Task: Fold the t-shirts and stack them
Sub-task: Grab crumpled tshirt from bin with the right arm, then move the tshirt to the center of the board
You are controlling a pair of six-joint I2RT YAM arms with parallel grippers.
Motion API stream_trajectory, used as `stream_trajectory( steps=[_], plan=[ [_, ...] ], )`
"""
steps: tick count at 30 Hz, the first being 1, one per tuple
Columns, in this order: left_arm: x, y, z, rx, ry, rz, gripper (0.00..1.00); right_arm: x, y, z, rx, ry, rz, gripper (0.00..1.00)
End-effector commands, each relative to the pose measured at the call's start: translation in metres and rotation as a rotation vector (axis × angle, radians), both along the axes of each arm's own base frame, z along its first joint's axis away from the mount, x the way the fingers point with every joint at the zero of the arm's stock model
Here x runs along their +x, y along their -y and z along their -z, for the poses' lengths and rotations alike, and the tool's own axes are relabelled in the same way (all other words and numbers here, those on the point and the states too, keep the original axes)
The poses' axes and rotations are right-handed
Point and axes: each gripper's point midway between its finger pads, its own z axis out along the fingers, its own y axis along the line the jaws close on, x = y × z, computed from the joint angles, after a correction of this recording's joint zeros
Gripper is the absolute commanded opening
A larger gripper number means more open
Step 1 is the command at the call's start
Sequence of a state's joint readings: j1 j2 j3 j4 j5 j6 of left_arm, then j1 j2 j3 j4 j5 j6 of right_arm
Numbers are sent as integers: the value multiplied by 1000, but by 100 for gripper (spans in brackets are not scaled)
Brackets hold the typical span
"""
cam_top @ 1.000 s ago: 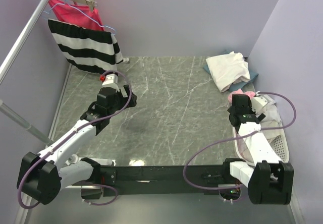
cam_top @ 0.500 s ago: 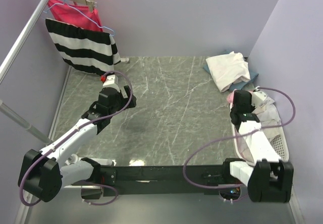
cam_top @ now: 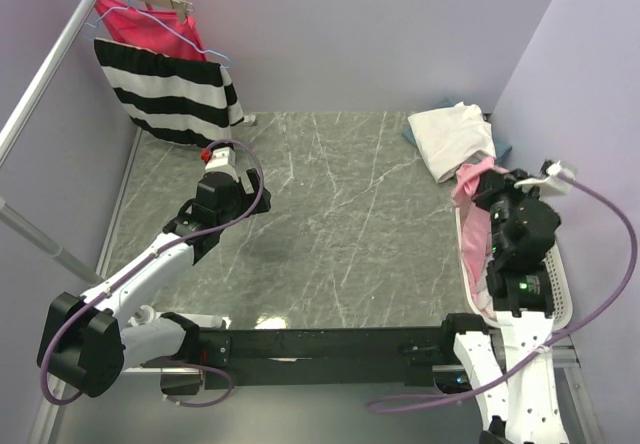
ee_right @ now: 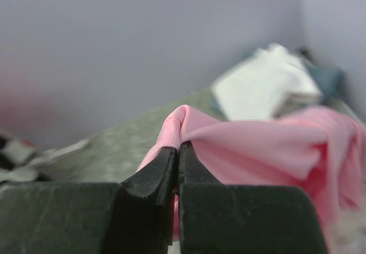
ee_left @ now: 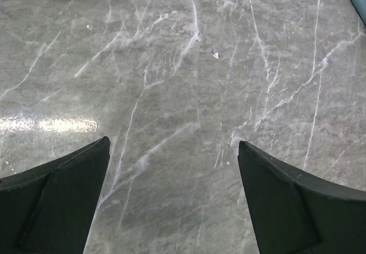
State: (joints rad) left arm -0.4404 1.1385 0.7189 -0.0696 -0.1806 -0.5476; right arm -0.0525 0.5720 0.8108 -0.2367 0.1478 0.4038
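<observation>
right fingers (ee_right: 167, 161) were pinched shut on pink t-shirt (ee_right: 251, 145), likely to pull it from basket (cam_top: 558, 282); left fingers (ee_left: 74, 185) hung wide open, empty, over worktop (ee_left: 189, 65).

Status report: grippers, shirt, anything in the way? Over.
Right gripper shut on pink t-shirt, fold pinched above the basket. Left gripper open, empty, over the table. Nothing seen in the way; white t-shirt at far right corner.

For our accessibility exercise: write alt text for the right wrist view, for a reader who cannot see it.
The right gripper is pinched shut on a fold of the pink t-shirt. Blurred behind it, a cream-white t-shirt lies on the grey table.
</observation>
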Motion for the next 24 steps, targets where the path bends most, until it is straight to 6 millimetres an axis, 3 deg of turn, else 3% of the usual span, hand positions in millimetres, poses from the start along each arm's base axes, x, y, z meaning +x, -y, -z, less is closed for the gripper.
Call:
stream_trajectory(
  steps=[1,5,7,11,14,15,17,18,23,24],
  plan=[
    [7,8,-31,-61,83,7,99,-15,-70,-106,-63,266,-396,0],
    [5,6,-37,-69,100,3,99,-38,-97,-165,-97,425,-546,0],
    [4,6,-40,-73,108,0,99,-38,-108,-181,-92,453,-616,0],
    [3,3,-47,-86,133,-13,99,-58,-143,-223,-88,554,-846,0],
    [3,2,-49,-90,138,-19,99,-72,-172,-244,-77,601,-1024,0],
    [3,1,-50,-91,141,-21,99,-65,-180,-244,-65,584,-1066,0],
    [2,-1,-50,-96,141,-37,99,-83,-205,-256,-65,599,-1207,0],
    [2,-3,-52,-99,146,-48,100,-73,-216,-251,-45,568,-1252,0],
    [-3,-29,-61,-83,174,-179,99,-75,-265,-248,32,572,-1451,0],
    [-4,-33,-62,-84,175,-200,99,-67,-276,-243,52,552,-1477,0]
  ],
)
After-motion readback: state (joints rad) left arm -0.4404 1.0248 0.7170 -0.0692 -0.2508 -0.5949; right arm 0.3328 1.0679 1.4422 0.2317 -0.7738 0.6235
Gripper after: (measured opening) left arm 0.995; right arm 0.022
